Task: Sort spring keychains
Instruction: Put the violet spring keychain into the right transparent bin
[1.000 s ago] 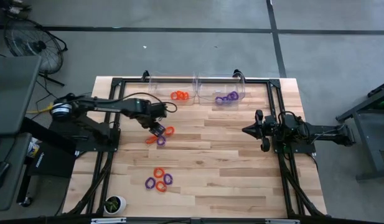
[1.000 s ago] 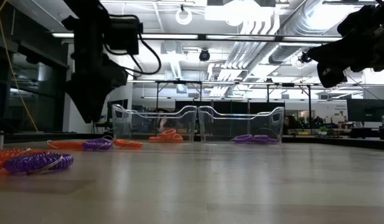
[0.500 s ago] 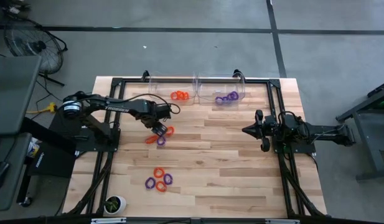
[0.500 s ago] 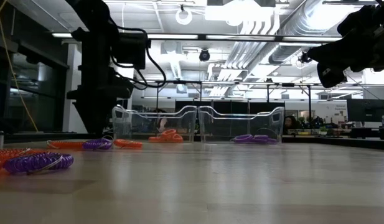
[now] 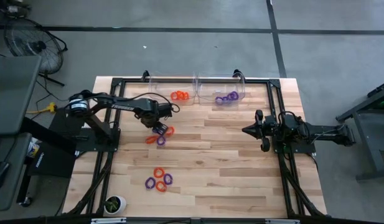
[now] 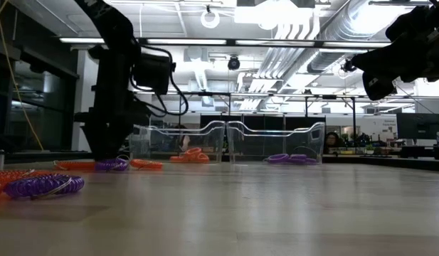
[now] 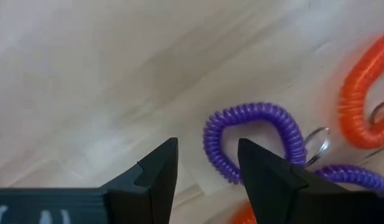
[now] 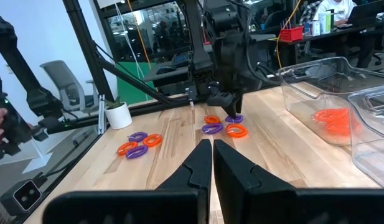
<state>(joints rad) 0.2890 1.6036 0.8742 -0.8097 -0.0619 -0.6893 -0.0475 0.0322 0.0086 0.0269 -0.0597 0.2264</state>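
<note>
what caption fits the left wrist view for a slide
Open left tool poised over a purple keychain on the table.

L claw [image 6: 109, 153] down at purple keychain [image 6: 110, 165].

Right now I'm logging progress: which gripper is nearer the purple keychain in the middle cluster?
Left. The left gripper is right over the purple keychain, open; the right gripper waits shut, far across the table.

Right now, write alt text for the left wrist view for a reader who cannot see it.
The left end effector hangs open just above a purple spring keychain lying on the wooden table, its two dark fingers straddling the near side of the coil. An orange spring keychain lies beside it, and more purple coil shows behind the finger.
</note>
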